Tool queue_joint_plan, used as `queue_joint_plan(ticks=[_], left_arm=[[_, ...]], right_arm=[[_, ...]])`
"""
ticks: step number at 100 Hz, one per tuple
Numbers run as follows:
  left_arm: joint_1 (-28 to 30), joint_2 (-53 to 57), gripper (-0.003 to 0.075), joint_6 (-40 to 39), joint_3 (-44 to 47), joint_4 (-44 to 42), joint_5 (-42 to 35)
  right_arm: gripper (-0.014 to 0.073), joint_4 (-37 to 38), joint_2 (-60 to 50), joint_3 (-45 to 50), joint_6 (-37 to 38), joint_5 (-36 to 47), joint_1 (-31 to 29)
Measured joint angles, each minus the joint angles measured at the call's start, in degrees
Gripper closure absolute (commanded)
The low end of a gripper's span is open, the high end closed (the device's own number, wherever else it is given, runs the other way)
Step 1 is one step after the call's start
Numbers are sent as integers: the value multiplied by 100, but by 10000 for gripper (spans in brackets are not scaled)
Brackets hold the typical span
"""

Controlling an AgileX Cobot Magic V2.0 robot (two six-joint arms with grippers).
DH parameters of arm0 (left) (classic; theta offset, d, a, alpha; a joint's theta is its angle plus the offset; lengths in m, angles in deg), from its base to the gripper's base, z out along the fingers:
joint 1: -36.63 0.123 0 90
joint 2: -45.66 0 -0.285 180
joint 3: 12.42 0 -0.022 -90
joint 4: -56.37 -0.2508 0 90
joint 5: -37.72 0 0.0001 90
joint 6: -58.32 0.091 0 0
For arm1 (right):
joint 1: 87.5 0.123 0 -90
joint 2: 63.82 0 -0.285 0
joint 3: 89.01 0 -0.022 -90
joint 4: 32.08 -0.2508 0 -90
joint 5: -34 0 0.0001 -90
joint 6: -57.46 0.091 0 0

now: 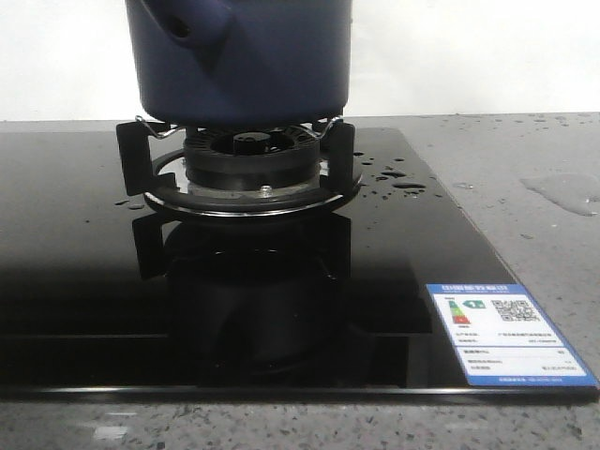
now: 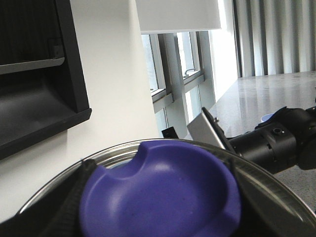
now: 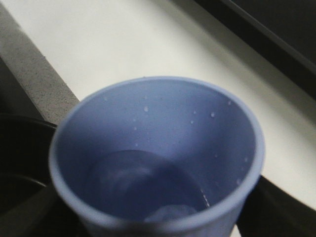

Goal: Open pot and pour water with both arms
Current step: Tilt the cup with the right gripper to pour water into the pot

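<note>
The dark navy pot (image 1: 242,58) stands on the burner's pan supports (image 1: 141,155), its top cut off by the front view; neither gripper shows there. In the left wrist view my left gripper (image 2: 159,210) is shut on the lid's blue-purple knob (image 2: 168,192), and the lid's glass and steel rim (image 2: 123,150) is held up in the air in front of the wall. In the right wrist view my right gripper (image 3: 158,228) holds a light blue cup (image 3: 158,123) tilted, with water (image 3: 163,195) at its bottom and drops on its inner wall.
Water drops (image 1: 405,183) lie on the black glass cooktop (image 1: 84,281) right of the burner (image 1: 248,159). A puddle (image 1: 562,192) sits on the grey counter at the right. My right arm (image 2: 276,143) shows in the left wrist view. A dark curved rim (image 3: 19,148) lies beside the cup.
</note>
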Motion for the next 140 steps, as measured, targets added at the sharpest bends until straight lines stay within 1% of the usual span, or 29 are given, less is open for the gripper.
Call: queue_joint_plan(ticks=[17, 49, 73, 98, 112, 131, 140], left_arm=[[0, 0, 512, 0, 0, 3, 0], [0, 0, 512, 0, 0, 13, 0], [0, 0, 512, 0, 0, 13, 0], [0, 0, 512, 0, 0, 13, 0], [0, 0, 512, 0, 0, 13, 0], [0, 0, 512, 0, 0, 13, 0], [0, 0, 512, 0, 0, 13, 0]], right_arm=[[301, 1002, 305, -26, 0, -14, 66], [301, 2372, 647, -49, 0, 12, 75], [301, 3931, 809, -59, 10, 129, 75], [301, 4688, 839, -71, 10, 217, 75], [301, 5575, 860, -71, 10, 282, 75], [301, 7039, 860, -83, 10, 340, 75], [301, 7437, 860, -117, 10, 259, 75]])
